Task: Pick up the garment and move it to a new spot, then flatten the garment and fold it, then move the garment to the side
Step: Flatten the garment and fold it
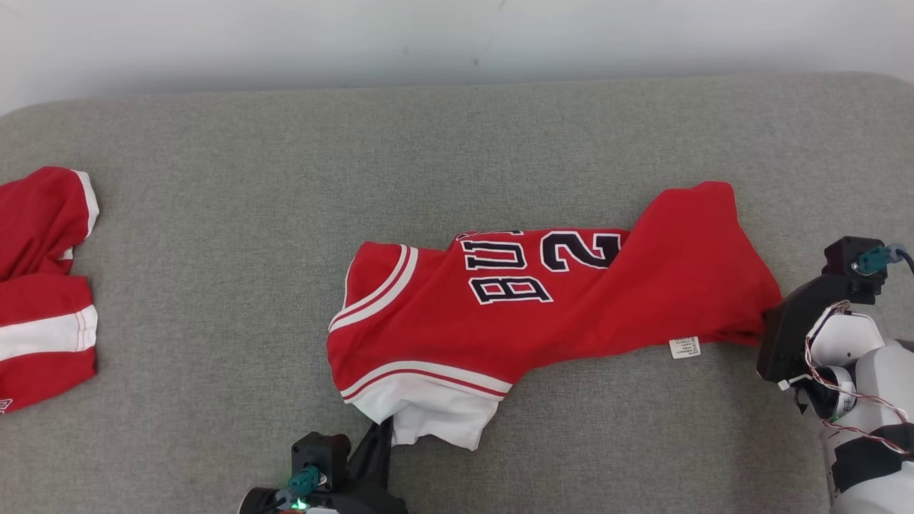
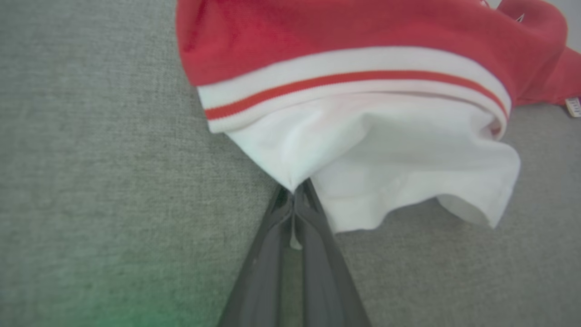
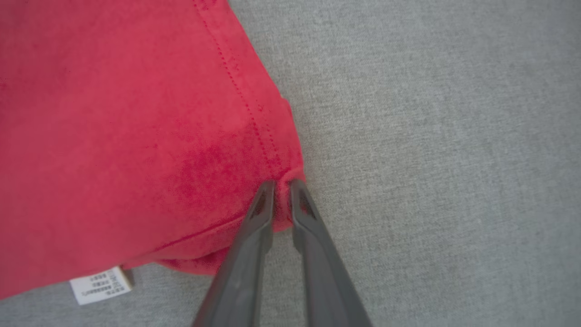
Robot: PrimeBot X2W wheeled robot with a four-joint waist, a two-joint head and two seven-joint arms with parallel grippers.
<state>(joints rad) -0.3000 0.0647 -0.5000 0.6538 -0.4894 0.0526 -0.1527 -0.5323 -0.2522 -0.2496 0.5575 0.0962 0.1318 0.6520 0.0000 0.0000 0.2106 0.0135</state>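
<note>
The jersey lies rumpled between both pincers — left gripper clenched on its white edge, right gripper on its red corner — so flattening, folding and setting aside likely remain.

Garment: soft matt knit cloth, red body finely napped; white sleeve part smoother, trim ribbed. Care label: thin, white, paper-like. Upholstered surface: grey woven cloth, coarse, matt. Left tool and right tool: dark smooth matt plastic. Right forearm shell: glossy white plastic.
</note>
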